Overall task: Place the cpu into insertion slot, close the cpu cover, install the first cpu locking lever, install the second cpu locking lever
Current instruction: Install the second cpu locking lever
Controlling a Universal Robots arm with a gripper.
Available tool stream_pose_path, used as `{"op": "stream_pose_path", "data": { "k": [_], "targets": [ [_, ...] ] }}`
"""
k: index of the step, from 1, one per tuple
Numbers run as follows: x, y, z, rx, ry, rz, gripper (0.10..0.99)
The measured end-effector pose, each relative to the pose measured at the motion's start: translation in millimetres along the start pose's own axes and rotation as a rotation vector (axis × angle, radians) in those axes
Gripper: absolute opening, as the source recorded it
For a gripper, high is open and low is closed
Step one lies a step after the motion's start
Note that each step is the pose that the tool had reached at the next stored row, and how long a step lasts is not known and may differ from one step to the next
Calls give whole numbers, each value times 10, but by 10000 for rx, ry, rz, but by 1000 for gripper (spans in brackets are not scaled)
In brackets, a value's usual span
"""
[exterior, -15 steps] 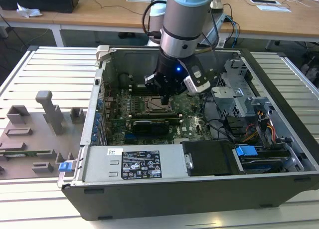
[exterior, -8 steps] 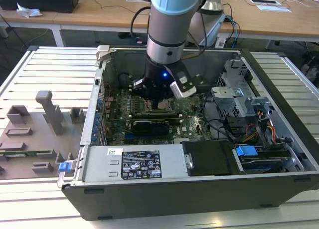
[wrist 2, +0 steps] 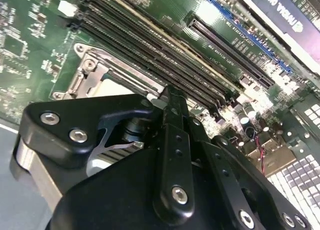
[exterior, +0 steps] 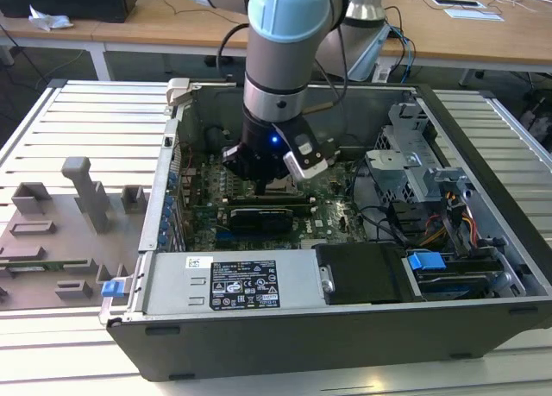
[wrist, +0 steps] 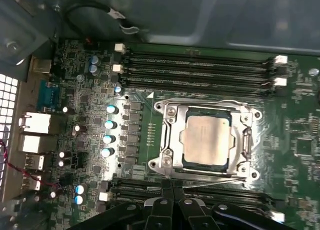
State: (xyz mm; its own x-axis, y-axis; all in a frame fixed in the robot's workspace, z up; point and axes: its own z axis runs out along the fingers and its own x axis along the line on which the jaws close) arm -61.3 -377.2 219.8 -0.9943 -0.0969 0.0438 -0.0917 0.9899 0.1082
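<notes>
In the first wrist view the cpu [wrist: 206,140], a pale silver square, lies in the insertion slot [wrist: 250,162] on the green motherboard. The cpu cover [wrist: 171,135] is down flat around it as a metal frame. One thin wire lever [wrist: 200,100] runs along the socket's memory-slot side and another lever [wrist: 220,179] along the opposite side. My gripper [wrist: 173,186] is shut, its fingertips together at the end of that second lever. Whether they pinch it I cannot tell. The second wrist view shows a black finger [wrist 2: 172,104] just over the socket's edge [wrist 2: 87,72]. In the exterior view the gripper [exterior: 263,182] is deep inside the case.
Long black memory slots [wrist: 200,64] flank the socket on both sides. A row of capacitors [wrist: 107,137] stands beside it. A graphics card [exterior: 259,219], the power supply [exterior: 233,284], a drive cage [exterior: 414,167] and cables crowd the case. A grey fixture plate [exterior: 60,232] lies outside it.
</notes>
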Motion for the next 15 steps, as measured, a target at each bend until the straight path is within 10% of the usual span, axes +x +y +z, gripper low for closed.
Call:
{"op": "stream_pose_path", "data": {
  "k": [15],
  "targets": [
    [135, 15, 218, -399, -15, -191, 106]
  ]
}}
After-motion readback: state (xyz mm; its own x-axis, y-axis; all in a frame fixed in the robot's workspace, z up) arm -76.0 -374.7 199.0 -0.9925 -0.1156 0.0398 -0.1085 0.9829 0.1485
